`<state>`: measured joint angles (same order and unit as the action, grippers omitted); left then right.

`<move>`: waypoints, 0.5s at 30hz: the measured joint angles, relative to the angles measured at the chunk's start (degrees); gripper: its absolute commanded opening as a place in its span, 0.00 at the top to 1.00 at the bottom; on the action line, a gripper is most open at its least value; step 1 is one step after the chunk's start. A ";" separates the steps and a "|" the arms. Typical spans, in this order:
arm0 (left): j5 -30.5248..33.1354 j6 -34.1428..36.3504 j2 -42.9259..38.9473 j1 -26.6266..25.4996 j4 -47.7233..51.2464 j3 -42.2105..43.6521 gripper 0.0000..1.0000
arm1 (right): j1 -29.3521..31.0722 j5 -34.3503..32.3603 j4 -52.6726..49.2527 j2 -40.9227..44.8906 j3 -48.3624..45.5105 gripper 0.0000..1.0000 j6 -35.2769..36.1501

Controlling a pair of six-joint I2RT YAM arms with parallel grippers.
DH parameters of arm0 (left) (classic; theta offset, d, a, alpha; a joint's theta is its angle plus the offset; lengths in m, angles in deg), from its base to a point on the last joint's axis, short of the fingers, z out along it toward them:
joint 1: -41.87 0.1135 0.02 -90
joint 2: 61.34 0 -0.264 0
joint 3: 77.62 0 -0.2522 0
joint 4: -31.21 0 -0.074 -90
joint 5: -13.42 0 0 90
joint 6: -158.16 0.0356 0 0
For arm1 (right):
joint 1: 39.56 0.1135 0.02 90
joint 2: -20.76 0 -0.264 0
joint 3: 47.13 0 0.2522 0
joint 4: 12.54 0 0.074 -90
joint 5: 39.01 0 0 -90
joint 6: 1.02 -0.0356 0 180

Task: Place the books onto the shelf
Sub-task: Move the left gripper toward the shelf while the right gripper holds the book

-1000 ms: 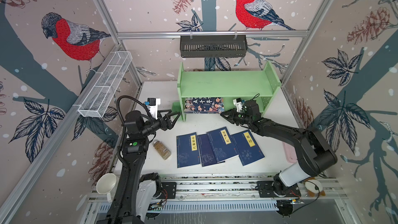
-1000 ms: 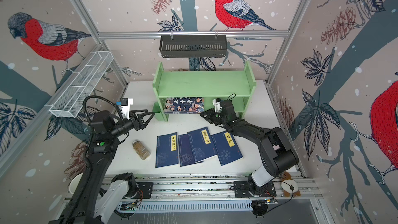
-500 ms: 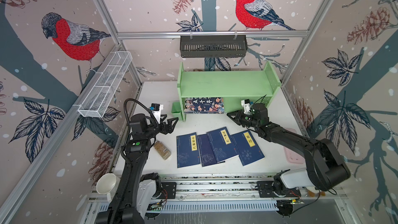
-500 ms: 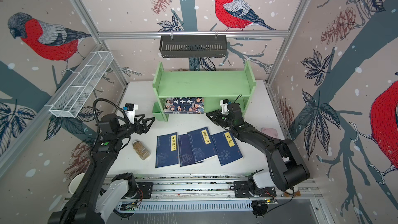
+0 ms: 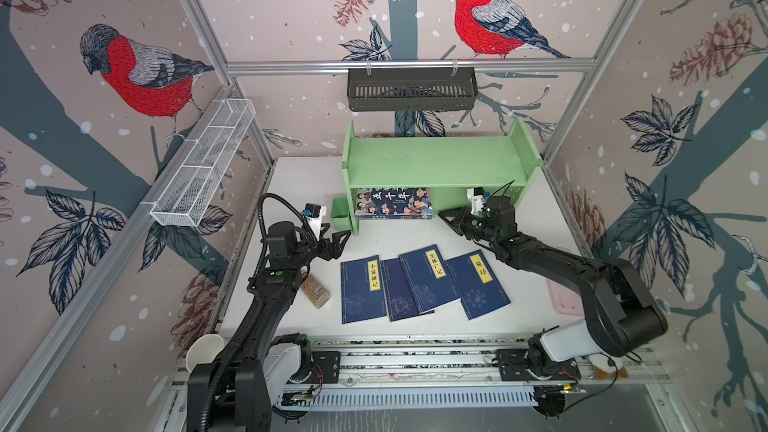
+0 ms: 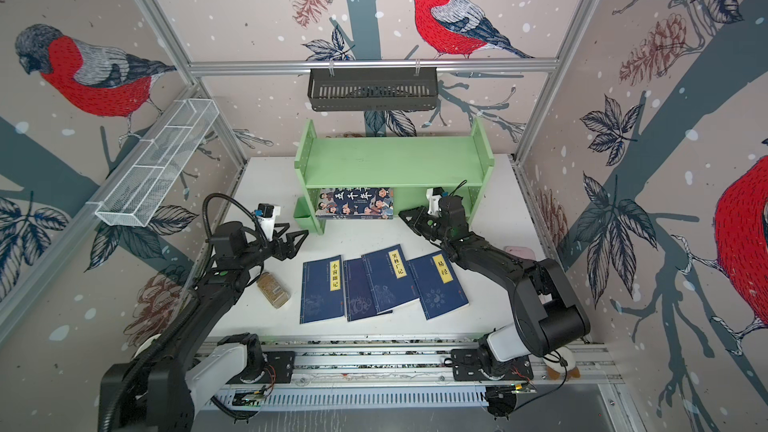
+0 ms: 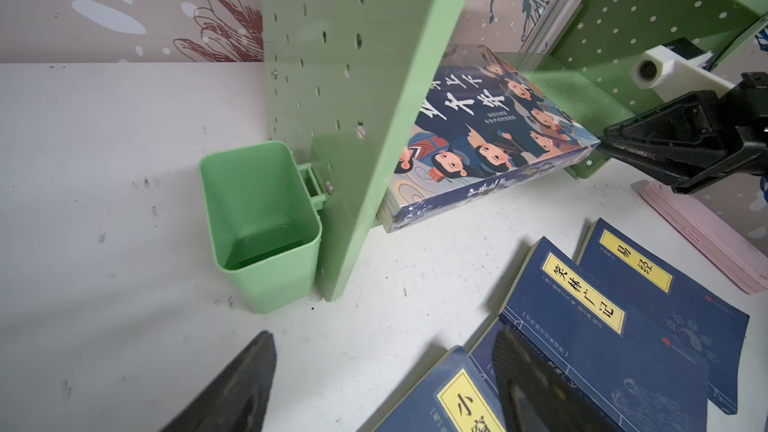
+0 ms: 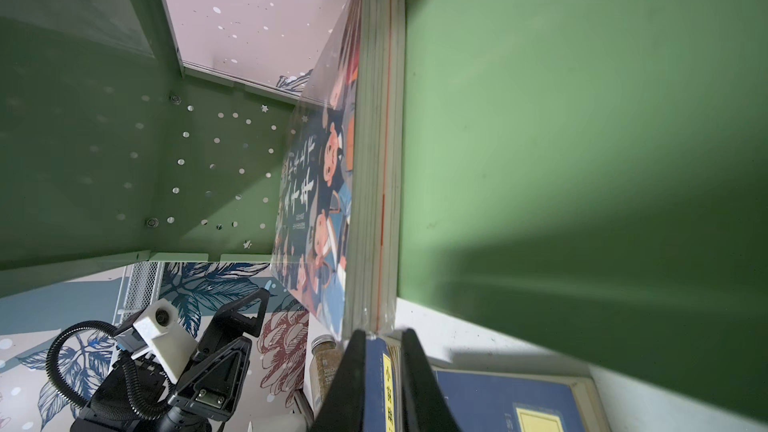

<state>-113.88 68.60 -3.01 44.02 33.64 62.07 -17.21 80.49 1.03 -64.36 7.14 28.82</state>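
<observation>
The big cartoon book (image 5: 392,202) is done: it lies flat on the lower tier of the shelf (image 5: 436,160), hard against the shelf's left panel, front edge about flush with the tier's lip. The four blue books (image 5: 419,284) lie flat on the surface (image 5: 299,184) in front of the shelf. They are fanned and overlapping, and their long axes run away from the shelf front, tilting a bit more toward the shelf's right end.

The left gripper (image 5: 340,244) is spread wide and empty. It hovers in front of the shelf's left panel, near the small green cup (image 5: 340,211). The shelf-side corner of the leftmost blue book (image 5: 360,288) is just beyond its fingers, so we judge this arm nearest that book.

The right gripper (image 5: 442,214) is pressed nearly together, pinching nothing. It sits at the cartoon book's right front corner; we cannot tell whether it touches.

We think a blue book is next, likely with the left arm. The books are thin and flat on the surface, so there is no easy edge to pinch except where they overlap. The lower tier right of the cartoon book is open and so is the top board. A spice jar (image 5: 316,290) just beside the leftmost book crowds that side.
</observation>
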 measured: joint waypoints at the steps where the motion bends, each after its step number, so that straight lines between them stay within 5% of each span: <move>1: 0.04 0.28 0.74 -0.46 -0.48 0.00 0.19 | 0.00 -0.11 0.00 -0.24 0.17 0.82 -0.02; 15: 5.09 -0.11 8.74 -3.85 -12.55 -0.02 0.23 | -0.07 -1.01 1.07 -4.02 2.34 0.81 -0.09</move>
<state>-108.79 68.49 5.73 40.17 21.10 62.05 -17.28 79.48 2.10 -68.38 9.48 28.73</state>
